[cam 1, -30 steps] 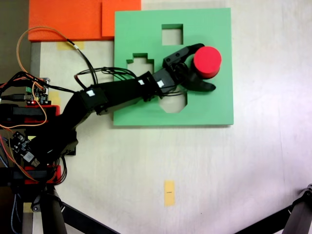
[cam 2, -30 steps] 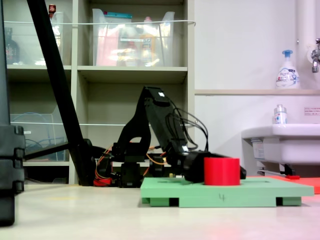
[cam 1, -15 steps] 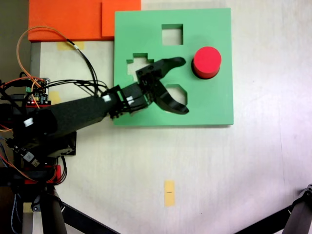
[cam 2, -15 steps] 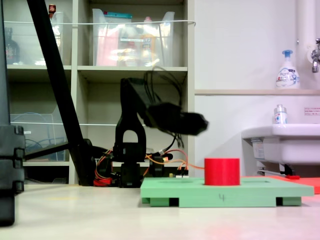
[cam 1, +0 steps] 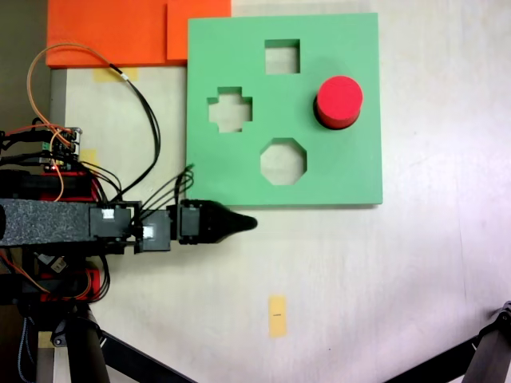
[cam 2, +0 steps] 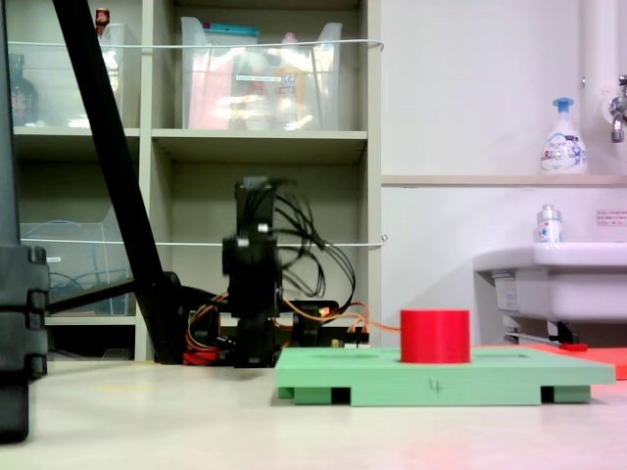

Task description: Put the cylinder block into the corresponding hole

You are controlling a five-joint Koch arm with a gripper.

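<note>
The red cylinder block [cam 1: 338, 99] stands upright at the right side of the green foam board [cam 1: 351, 171]. From the side, the cylinder block [cam 2: 435, 336] rises well above the board's [cam 2: 441, 375] top. The round hole lies hidden beneath it, so I cannot tell how deep the block sits. My gripper [cam 1: 244, 224] is off the board, just below its lower left corner, pointing right with its jaws together and nothing in them. The arm [cam 2: 253, 269] looks folded and blurred beside the board.
The board has a square cut-out [cam 1: 282, 56], a cross-shaped one [cam 1: 230, 113] and an octagonal one [cam 1: 283, 161]. Orange foam sheets [cam 1: 120, 32] lie at the top left. Wires and circuit boards [cam 1: 56, 152] crowd the left edge. A yellow tape mark [cam 1: 277, 315] sits on the table.
The gripper let go of the cylinder block, drew back left off the board, lifted and closed. The arm folded toward its base. The block stayed in place.
</note>
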